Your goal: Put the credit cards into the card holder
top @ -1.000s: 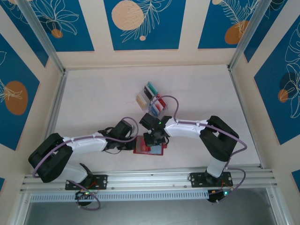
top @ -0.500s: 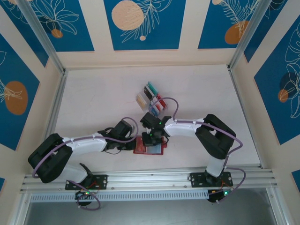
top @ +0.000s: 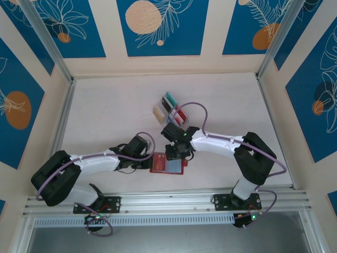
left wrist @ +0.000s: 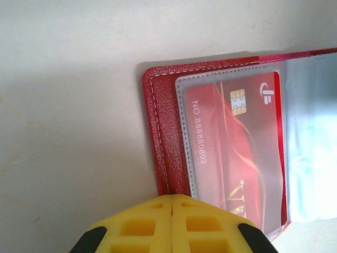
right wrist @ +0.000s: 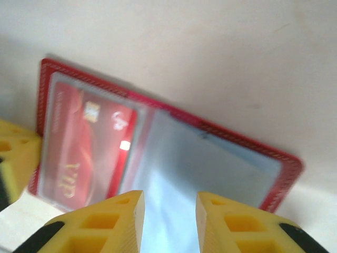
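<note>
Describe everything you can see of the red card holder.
The card holder lies open and flat on the table. It has a red stitched, leather-like cover with clear plastic sleeves inside. The left sleeve holds a red chip card; the right looks pale blue. The left gripper, jaws shut, sits at its left edge.

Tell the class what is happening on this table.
The left pincer, shut, sits at the edge of the open red card holder, beside a red card tucked in its clear sleeve. The right pincer hangs open over the other half, gripping nothing. More cards stand in a clear rack behind.
</note>
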Robot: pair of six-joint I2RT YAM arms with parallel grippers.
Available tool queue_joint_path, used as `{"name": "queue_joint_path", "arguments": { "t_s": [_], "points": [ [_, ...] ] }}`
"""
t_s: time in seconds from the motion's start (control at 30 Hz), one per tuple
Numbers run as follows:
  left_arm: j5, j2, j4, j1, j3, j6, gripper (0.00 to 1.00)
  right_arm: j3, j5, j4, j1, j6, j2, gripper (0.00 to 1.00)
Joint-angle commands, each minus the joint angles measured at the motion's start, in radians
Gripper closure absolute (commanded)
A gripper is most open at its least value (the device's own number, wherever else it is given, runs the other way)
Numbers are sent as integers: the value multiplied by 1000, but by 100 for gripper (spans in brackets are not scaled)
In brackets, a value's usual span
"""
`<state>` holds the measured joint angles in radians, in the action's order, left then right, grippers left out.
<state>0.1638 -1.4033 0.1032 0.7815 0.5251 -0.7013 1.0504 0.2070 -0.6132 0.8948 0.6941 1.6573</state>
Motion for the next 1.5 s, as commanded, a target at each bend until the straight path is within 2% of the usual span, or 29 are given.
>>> {"name": "queue_joint_path", "arguments": {
  "t_s": [0.0, 0.2, 0.43, 0.67, 0.8, 0.93, 1.2, 1.47],
  "points": [
    [-53, -82, 13, 18, -60, -4, 94, 35, 58, -65, -17, -57, 40, 67],
    [-57, -72, 23, 18, -64, -6, 94, 46, 64, -46, -15, -66, 119, 67],
    [-63, -72, 27, 18, -61, -5, 94, -12, 88, -33, 14, 1, 157, 67],
    [-60, -92, 18, 21, -58, 0, 95, -47, 69, 0, 27, 37, 148, 85],
    [-61, -97, 15, 24, -60, 3, 94, -17, 94, -27, 25, 22, 116, 100],
    [-47, -106, -16, 40, -65, -20, 94, 47, 85, -51, 26, -5, 96, 100],
    [-48, -109, -70, 71, -73, -81, 95, 115, -168, 28, -6, 3, 131, 99],
    [-50, -79, -65, 78, -73, -121, 95, 94, -339, 178, -14, 71, 184, 69]
  ]
}}
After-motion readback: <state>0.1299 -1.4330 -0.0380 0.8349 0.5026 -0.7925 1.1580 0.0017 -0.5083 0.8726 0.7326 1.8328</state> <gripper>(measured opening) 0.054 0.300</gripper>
